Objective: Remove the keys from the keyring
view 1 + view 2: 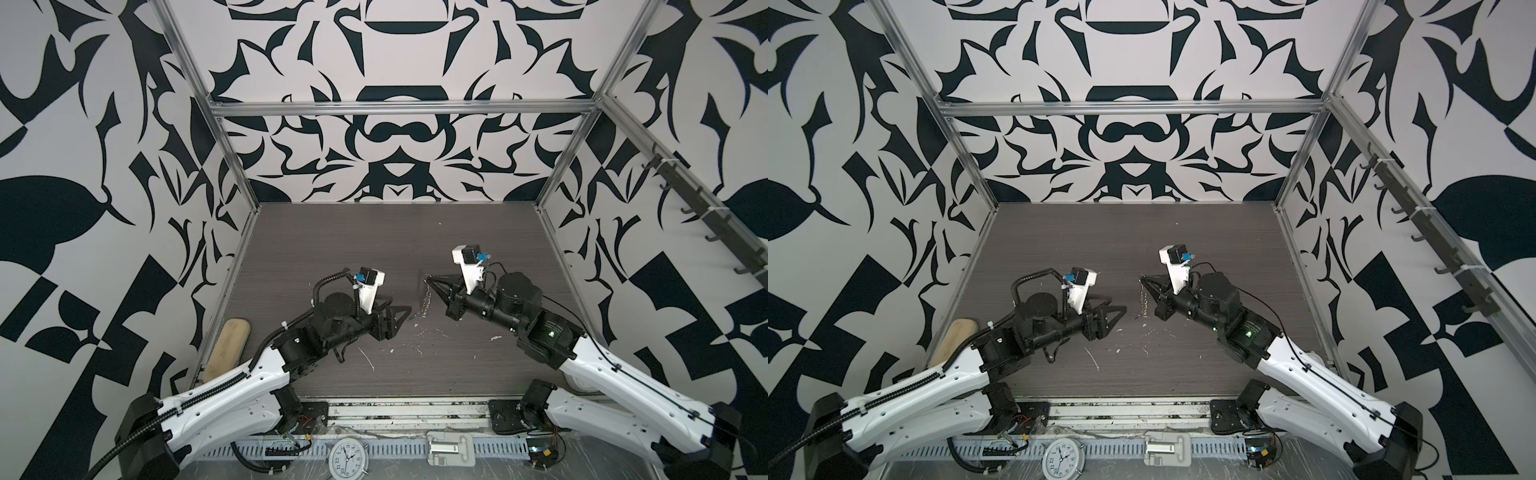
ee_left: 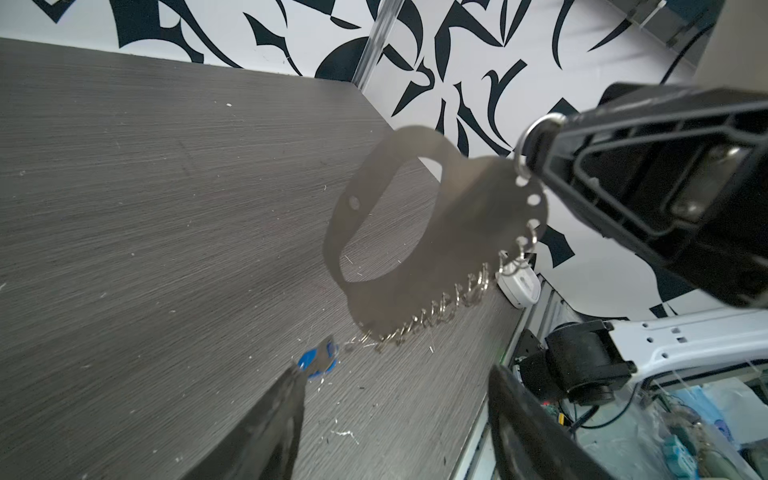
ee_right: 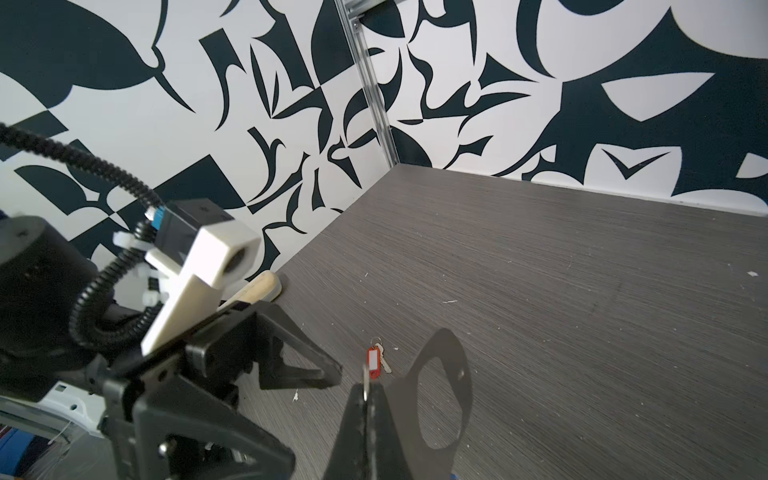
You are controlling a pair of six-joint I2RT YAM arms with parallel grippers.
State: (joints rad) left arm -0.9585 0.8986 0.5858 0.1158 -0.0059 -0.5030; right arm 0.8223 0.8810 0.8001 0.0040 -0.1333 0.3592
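Top views, table (image 1: 374, 232): dark wood-grain surface with pale flecks toward the front.
Top views, left hand (image 1: 402, 303): well above the table, left of centre in both top views. Jaws spread wide with nothing between them.
Top views, right hand (image 1: 428, 277): right of centre, its tip facing the left hand. Jaws closed together.
Top views, keyring (image 1: 424, 301): hangs from the right hand's tip, between the two hands. It is seen edge-on as a thin strip with a row of small rings.
Top views, wooden board (image 1: 228, 345): at the table's left edge, well apart from the keyring.
Left wrist, keyring (image 2: 469, 228): half-moon plate with an oblong slot, hanging tilted. Small rings line the curved edge. Whether the lowest rings are in contact with the table cannot be told.
Left wrist, right hand (image 2: 536, 153): clamped on a ring at the plate's upper corner.
Left wrist, left hand (image 2: 397, 368): fingers well apart, empty.
Left wrist, blue-tag key (image 2: 318, 359): seen just beside one finger of the left hand and the lowest rings. It is blurred, so any link to the keyring cannot be told.
Right wrist, right hand (image 3: 365, 388): jaws pressed together on a thin silvery ring.
Right wrist, keyring (image 3: 440, 347): just beyond that tip, in shade.
Right wrist, red-tag key (image 3: 374, 362): flat on the table with its white label up, apart from the plate.
Right wrist, left hand (image 3: 316, 411): jaws wide, holding nothing.
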